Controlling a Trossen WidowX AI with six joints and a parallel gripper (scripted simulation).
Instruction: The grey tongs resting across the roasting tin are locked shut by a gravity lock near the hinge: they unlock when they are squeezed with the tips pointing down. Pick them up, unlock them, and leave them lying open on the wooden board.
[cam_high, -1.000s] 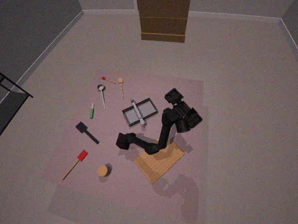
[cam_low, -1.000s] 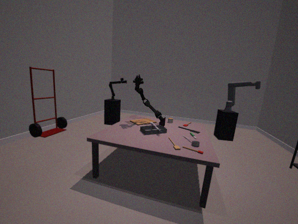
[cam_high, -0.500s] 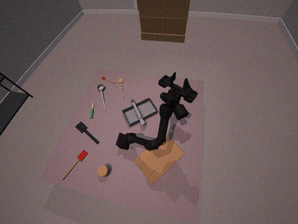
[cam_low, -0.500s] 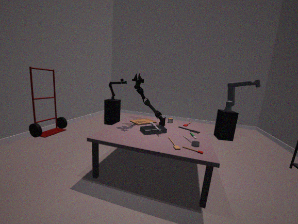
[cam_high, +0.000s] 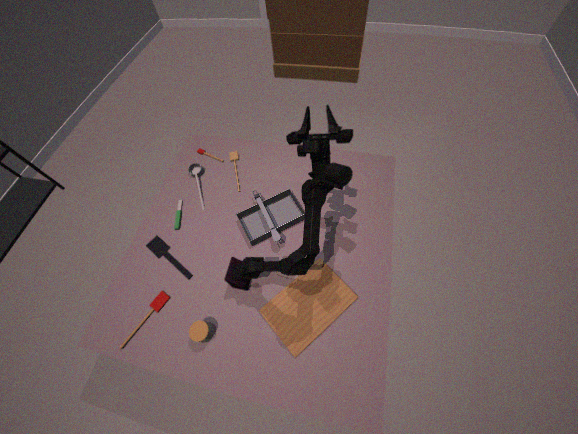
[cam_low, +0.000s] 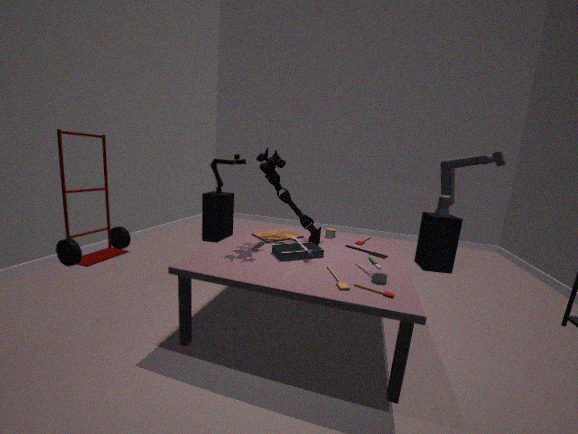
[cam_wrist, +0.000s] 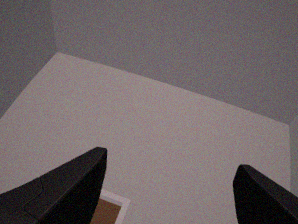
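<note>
The grey tongs (cam_high: 267, 216) (cam_low: 301, 243) lie across the dark roasting tin (cam_high: 245, 231) (cam_low: 296, 255), with both ends sticking out past its rims. Their arms look closed together. The wooden board (cam_high: 295, 332) (cam_low: 265, 237) lies flat on the table near the arm's base. My gripper (cam_high: 318, 107) (cam_low: 271, 151) (cam_wrist: 173, 167) is open and empty, high above the table. It is off to one side of the tin, and its fingers point away from tin and board. The wrist view shows only ceiling, walls and part of a brown door between and beyond the fingers.
A ladle (cam_high: 199, 187), a wooden spatula (cam_high: 236, 172), a small red-tipped tool (cam_high: 210, 155), a green-handled knife (cam_high: 178, 219), a black turner (cam_high: 170, 256), a red spatula (cam_high: 159, 301) and a round jar (cam_high: 199, 331) lie or stand on the table. Two other arms on pedestals stand beyond the table.
</note>
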